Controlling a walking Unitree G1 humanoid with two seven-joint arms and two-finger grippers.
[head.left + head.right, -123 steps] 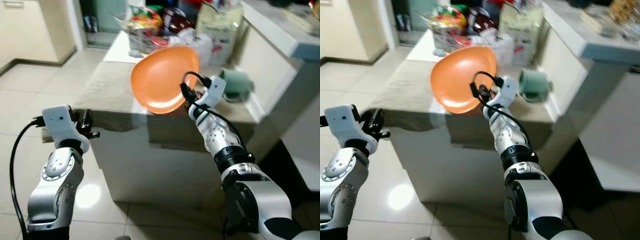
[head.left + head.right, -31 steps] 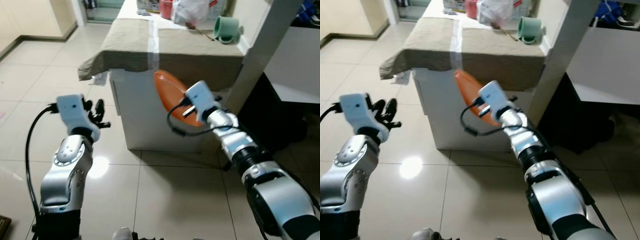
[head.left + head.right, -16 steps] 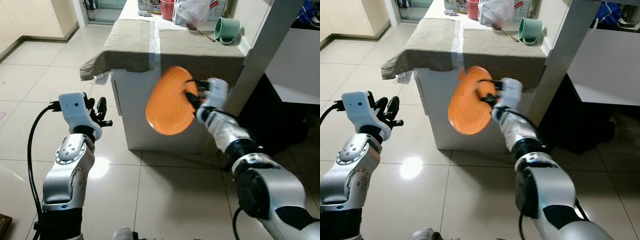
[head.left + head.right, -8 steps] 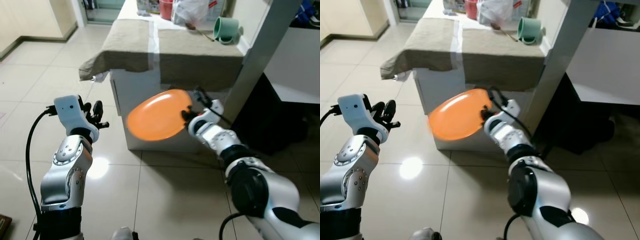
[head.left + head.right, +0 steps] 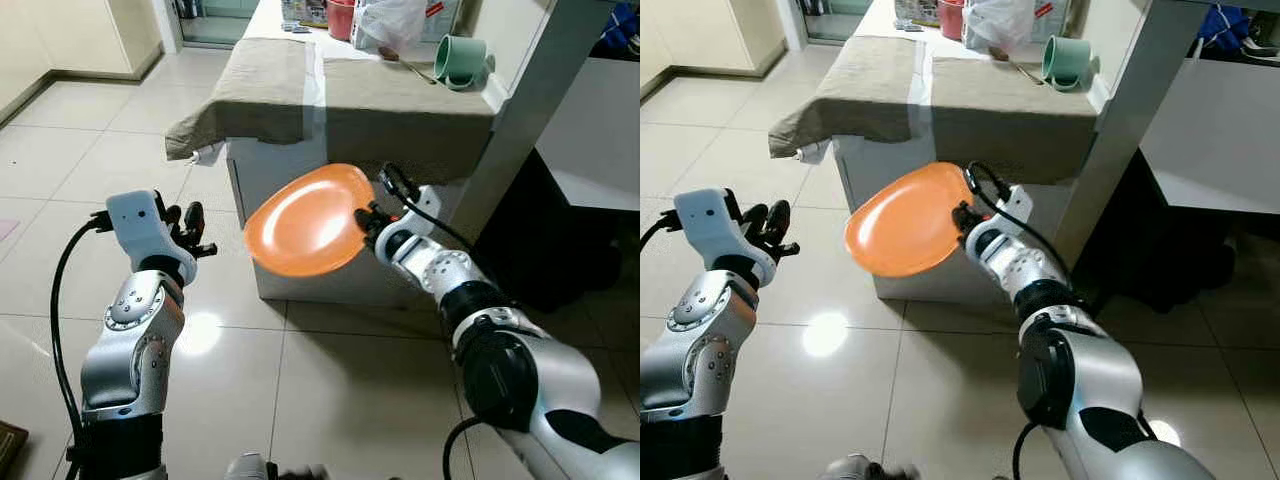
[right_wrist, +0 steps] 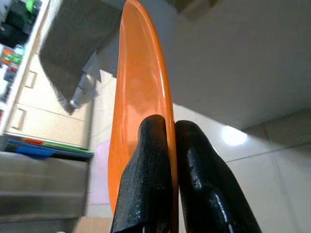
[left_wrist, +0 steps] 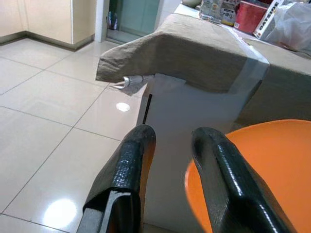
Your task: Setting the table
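Eye views: one orange plate (image 5: 308,220) mid-frame, pinched at its right rim by the right gripper (image 5: 366,222), in front of the one cloth-covered table (image 5: 400,110). One green mug (image 5: 459,61) lies on its side at the table's upper right, next to one white bag (image 5: 395,20). Left gripper (image 5: 185,228) sits at left, fingers slightly apart, holding nothing. Compared with half a second ago the plate sits a bit higher and tilts more toward the camera.

Left wrist view: two black fingers (image 7: 127,165) with a narrow gap, plate at lower right.

Right wrist view: both fingers (image 6: 150,165) clamp the plate's edge.
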